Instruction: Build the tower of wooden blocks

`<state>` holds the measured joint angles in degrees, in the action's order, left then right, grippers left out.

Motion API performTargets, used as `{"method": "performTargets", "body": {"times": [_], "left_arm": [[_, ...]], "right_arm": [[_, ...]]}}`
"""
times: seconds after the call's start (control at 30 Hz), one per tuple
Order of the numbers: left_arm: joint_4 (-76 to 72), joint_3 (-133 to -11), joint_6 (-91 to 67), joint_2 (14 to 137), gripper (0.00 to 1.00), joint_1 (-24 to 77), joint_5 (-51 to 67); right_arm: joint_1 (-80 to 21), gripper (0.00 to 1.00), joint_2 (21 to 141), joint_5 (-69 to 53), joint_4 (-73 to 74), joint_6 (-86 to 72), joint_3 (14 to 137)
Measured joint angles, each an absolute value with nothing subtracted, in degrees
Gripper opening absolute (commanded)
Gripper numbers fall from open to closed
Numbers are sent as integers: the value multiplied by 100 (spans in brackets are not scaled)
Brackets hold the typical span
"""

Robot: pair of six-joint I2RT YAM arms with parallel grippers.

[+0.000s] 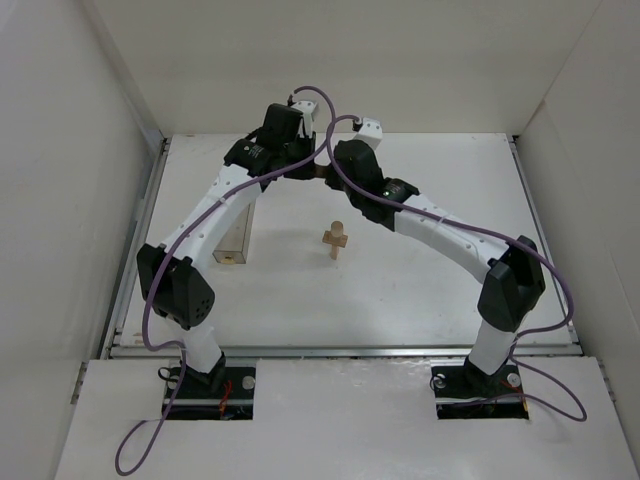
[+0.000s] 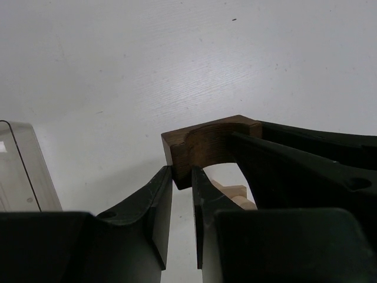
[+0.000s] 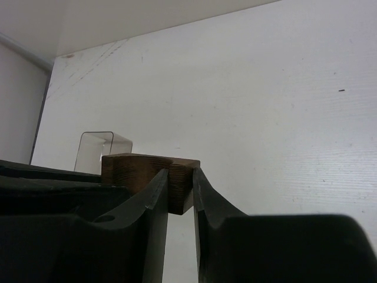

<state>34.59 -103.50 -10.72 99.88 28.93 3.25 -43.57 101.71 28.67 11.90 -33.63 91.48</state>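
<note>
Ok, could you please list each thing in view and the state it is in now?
dark brown arch block: held by both grippers, one at each end, not on the pale blocks.
left gripper: shut on one end of the arch block.
right gripper: shut on the other end.
pale post and crosspiece: upright on the table, nothing on top.
clear plastic box: on the table, no gripper touching it.

Up top, the dark brown arch-shaped wooden block is barely a sliver between the wrists! Left wrist view: pale tan wooden pieces behind that block, mostly masked by the left pincer; the clear plastic box left of it runs off-frame.
</note>
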Motion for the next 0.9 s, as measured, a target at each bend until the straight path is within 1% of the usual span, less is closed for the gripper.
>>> {"method": "performTargets", "body": {"times": [0.1, 0.13, 0.2, 0.23, 0.27, 0.43, 0.57, 0.73, 0.9], "left_arm": [[3441, -10350, -998, 9979, 40, 2891, 412], [3420, -10348, -976, 9977, 59, 2891, 467], [3389, -10350, -928, 9959, 79, 2891, 495], [3363, -10350, -928, 9946, 92, 2882, 517], [3358, -10348, -899, 9935, 100, 2875, 506], [3328, -10350, -917, 9804, 100, 2829, 471], [3332, -10350, -991, 9585, 100, 2740, -56], [3332, -10350, -1328, 9299, 100, 2674, -1693], [3328, -10348, -1756, 9094, 100, 2659, -3395]], "right_arm": [[-4353, 0, 10171, 2851, 1203, -3361, 9150], [-4353, 0, 10171, 2842, 1205, -3361, 9150], [-4355, 0, 10171, 2867, 1245, -3339, 9148], [-4355, 0, 10160, 2882, 1264, -3330, 9148], [-4344, 0, 10158, 2910, 1284, -3326, 9146], [-4333, 0, 9950, 3022, 1328, -3389, 9054], [-4333, 0, 9515, 3127, 1420, -3544, 8792], [-4333, 0, 8901, 3177, 1752, -3857, 8390], [-4362, 0, 8641, 3131, 2167, -4143, 8193]]}}
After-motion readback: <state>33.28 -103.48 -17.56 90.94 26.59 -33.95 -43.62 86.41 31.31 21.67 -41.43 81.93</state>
